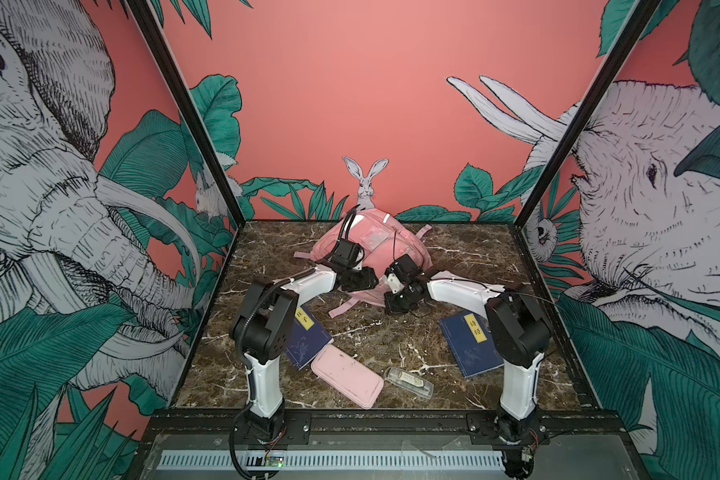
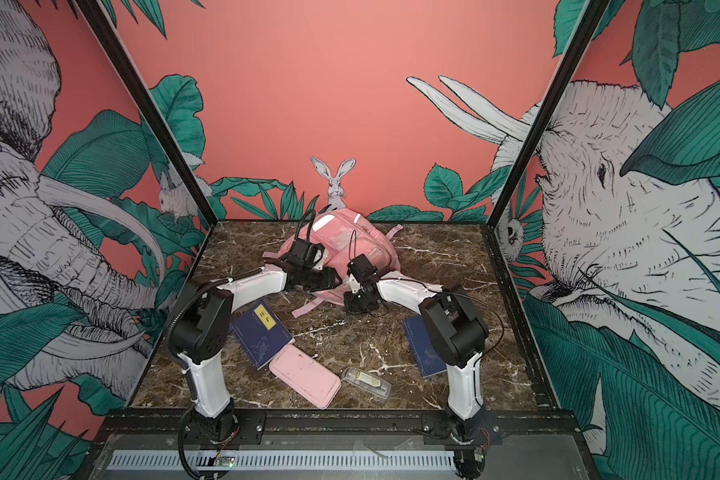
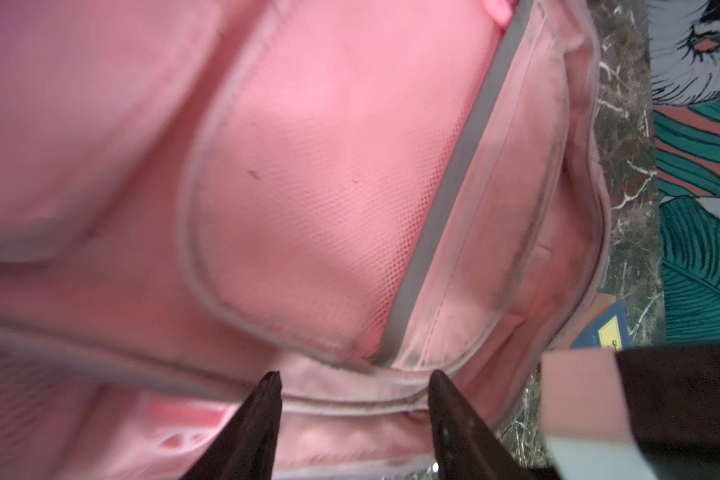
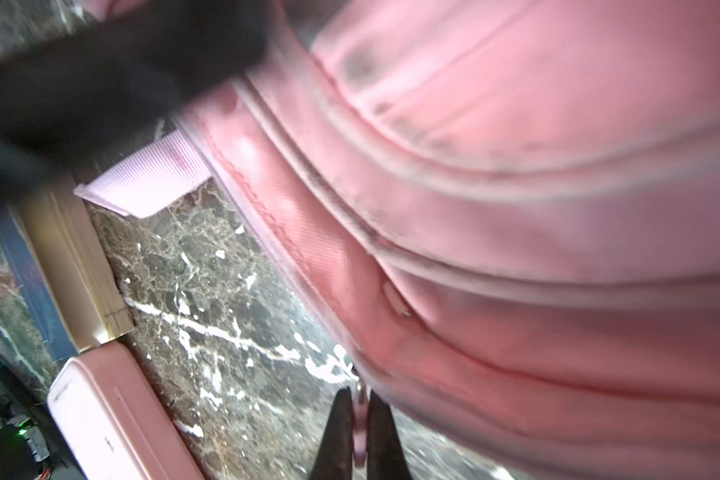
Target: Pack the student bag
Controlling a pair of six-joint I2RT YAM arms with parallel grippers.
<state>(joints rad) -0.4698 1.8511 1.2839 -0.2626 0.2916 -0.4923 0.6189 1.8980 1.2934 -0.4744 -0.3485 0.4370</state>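
1. Left blue book point(image 2: 262, 338), table's front-left area. Left book label point(image 2: 261, 316): yellow strip on cover, black characters 庄子.
2. Right blue book point(image 1: 470, 351), near table's right edge. Right book label point(image 1: 474, 328): yellow strip on cover, black characters 诗经.
3. Clear case point(image 1: 409, 381), near front edge. Print inside too small to read.
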